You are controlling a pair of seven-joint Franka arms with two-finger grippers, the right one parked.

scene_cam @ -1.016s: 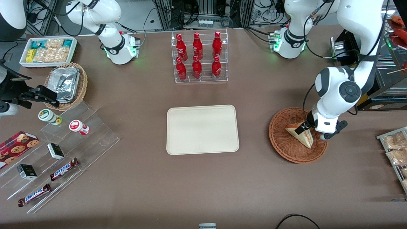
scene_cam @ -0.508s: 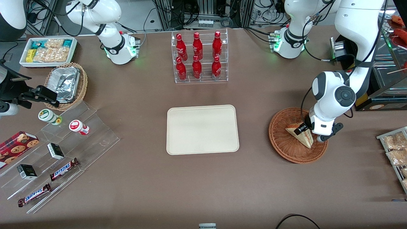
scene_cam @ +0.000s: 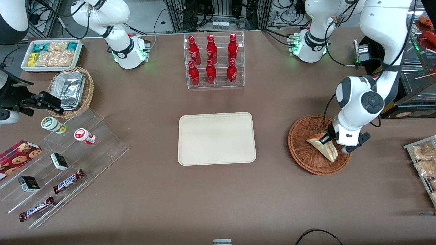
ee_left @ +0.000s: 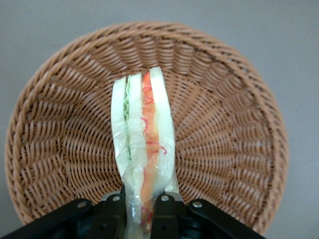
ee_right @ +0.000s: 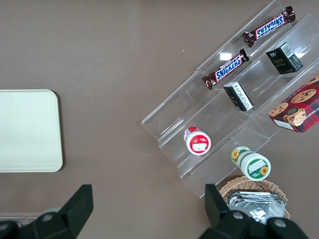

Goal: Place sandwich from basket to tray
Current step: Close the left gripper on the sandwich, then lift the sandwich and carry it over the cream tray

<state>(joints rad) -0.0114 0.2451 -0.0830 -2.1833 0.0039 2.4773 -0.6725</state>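
One claw (scene_cam: pixel 327 139) is gripping the sandwich (scene_cam: pixel 323 147) over the basket (scene_cam: pixel 308 154), its two black fingers (ee_left: pixel 113 214) pressing closed on the wedge's wrapped end while the filling edge (red, pink and green layers between pale bread) is facing the wrist camera. The sandwich is tilting within the basket's rim; whether its lower tip is touching the weave cannot be told. The reddish-brown basket is sitting on the brown worktop (scene_cam: pixel 218 197) toward the working arm's end, well apart from that end's edge. The cream-white tray (scene_cam: pixel 217 139) is lying flat at the middle of the worktop, well apart from the basket, with nothing on it. Six red bottles (scene_cam: pixel 211 61) are standing in a clear rack near the worktop edge farthest from the front camera. At the parked arm's end, a tan wicker basket of foil trays (scene_cam: pixel 71 90) is resting near that edge, with clear acrylic steps (scene_cam: pixel 102 146) holding chocolate bars nearer the front camera's corner.
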